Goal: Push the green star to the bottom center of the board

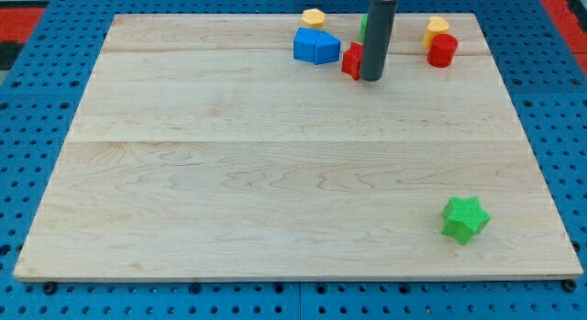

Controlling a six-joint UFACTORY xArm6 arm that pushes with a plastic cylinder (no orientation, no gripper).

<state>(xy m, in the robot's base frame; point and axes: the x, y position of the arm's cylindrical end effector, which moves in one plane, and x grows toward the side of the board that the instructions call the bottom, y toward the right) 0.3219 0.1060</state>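
The green star (464,219) lies on the wooden board (275,173) near its bottom right corner. My tip (371,79) is far from it, near the view's top, right of centre. The tip stands just right of a red block (351,60) and touches or nearly touches it. The rod hides part of that red block and most of a green block (364,27) behind it.
A blue block (315,47) and a yellow hexagon block (314,17) sit at the top, left of the tip. A yellow block (437,27) and a red cylinder-like block (442,50) sit at the top right.
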